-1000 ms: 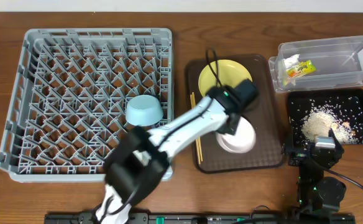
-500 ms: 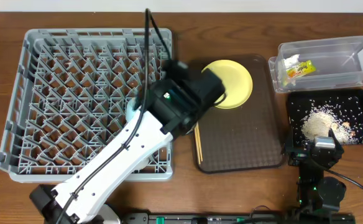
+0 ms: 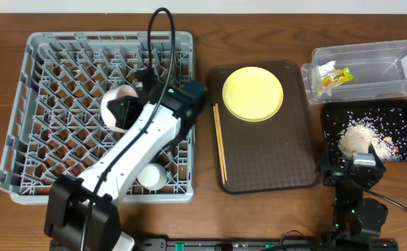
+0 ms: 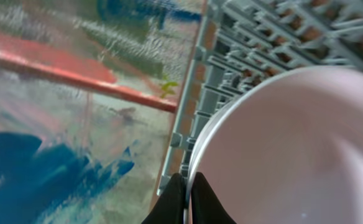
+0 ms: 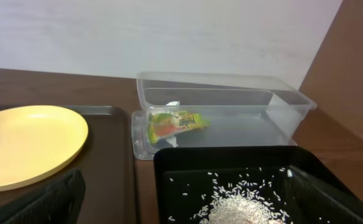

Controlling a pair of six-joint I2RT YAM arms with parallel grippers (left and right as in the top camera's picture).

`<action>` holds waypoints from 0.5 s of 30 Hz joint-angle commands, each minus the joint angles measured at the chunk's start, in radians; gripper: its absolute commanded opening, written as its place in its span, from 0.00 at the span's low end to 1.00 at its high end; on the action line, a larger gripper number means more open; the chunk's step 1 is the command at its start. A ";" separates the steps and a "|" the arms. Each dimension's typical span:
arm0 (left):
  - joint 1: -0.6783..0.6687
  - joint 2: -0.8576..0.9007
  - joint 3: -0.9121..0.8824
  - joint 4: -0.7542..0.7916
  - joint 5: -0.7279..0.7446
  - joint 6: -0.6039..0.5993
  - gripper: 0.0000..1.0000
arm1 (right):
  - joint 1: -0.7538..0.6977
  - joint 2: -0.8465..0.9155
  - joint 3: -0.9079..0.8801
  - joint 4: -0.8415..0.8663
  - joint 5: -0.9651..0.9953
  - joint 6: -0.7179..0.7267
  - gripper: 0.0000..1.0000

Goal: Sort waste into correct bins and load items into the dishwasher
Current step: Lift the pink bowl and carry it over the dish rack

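**White bowl** [image 3: 118, 108]: held tilted over the rear-middle pegs of the dish rack [image 3: 57, 139], its opening turned partly upward. Whether it touches the pegs cannot be told. In the left wrist view its rim is seen pinched between the two dark fingers.

**Left gripper** [image 4: 186, 199]: closed on the bowl's rim, one finger inside and one outside. The arm is stretched diagonally across the rack from the near edge, and a black cable [image 3: 163, 28] is looped above it.

**Dish rack**: grey, set on the left of the wooden surface [image 3: 259, 35]. A white cup [image 3: 151, 176] is lodged near its front edge, just beside the arm.

**Brown tray** [image 3: 266, 160]: placed just right of the rack. A yellow plate [image 3: 253, 93] is laid flat at its rear. Chopsticks [image 3: 220, 146] are laid lengthwise along its left edge, apart from the plate.

**Clear tub** [image 3: 378, 70]: placed at the far right rear. A green-and-yellow snack wrapper [image 3: 334, 76] is contained at its left end.

**Black tray** [image 3: 371, 104]: placed directly in front of the tub. Rice grains [image 3: 357, 136] are heaped and scattered in it.

**Right gripper** [image 3: 355, 166]: spread wide, nothing held, parked just in front of the black tray and facing it.
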 commanded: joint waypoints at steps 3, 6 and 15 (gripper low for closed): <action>0.062 0.001 -0.013 0.075 -0.144 -0.006 0.06 | -0.013 -0.006 -0.005 0.000 -0.001 0.011 0.99; 0.093 0.005 -0.015 0.145 -0.137 0.064 0.06 | -0.013 -0.006 -0.005 0.000 -0.001 0.011 0.99; 0.147 0.077 -0.016 0.157 -0.108 0.071 0.06 | -0.013 -0.006 -0.005 0.000 -0.001 0.011 0.99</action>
